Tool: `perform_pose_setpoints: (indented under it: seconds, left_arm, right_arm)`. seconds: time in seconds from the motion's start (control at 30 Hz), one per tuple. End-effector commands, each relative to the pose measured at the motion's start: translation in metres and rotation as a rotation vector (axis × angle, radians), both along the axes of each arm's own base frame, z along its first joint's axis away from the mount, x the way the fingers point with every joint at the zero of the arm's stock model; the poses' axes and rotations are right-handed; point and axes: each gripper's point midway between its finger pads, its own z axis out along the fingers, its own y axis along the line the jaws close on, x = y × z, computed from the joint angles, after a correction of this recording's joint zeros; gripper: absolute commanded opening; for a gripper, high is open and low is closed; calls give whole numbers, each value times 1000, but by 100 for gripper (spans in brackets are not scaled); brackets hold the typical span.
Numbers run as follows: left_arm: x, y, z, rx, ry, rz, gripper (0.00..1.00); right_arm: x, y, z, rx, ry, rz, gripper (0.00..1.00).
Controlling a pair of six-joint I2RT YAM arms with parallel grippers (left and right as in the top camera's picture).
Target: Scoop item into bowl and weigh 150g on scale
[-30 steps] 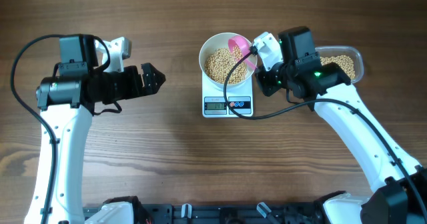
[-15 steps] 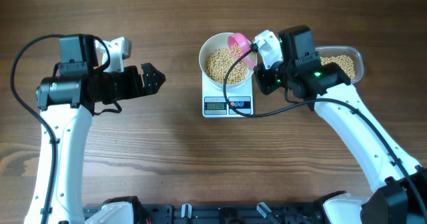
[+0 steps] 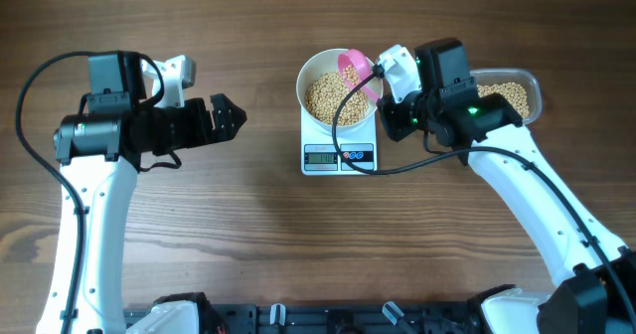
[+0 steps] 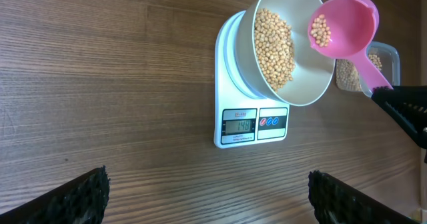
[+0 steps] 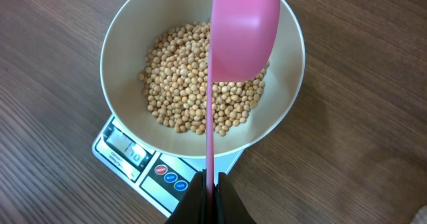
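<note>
Right end effector (image 5: pixel 210 184) clamped on pink scoop (image 4: pixel 340 27), few beans (image 4: pixel 321 29) inside, above white bowl (image 4: pixel 313 84) on scale (image 4: pixel 227 64), display (image 4: pixel 239 126) digits unclear, left end effector (image 3: pixel 227 118) spread wide.

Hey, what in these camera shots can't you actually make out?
- The scale readout: digits too small overhead, blurred in both wrist views.
- The scoop contents: right wrist view shows only a plain pink surface.
- The clear tub: overhead, the right arm covers part of it; left wrist, the scoop hides part.
</note>
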Motion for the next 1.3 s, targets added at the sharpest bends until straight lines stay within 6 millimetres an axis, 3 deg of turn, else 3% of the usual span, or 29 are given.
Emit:
perform_pose_setpoints:
  seconds: [0.0, 1.27]
  left_arm:
    - [2, -3, 9, -6, -31, -26, 100]
    - [2, -3, 9, -6, -31, -26, 100]
  right_arm:
    - [2, 5, 13, 30, -27, 7, 4]
    - [5, 2, 13, -49, -88, 86, 4]
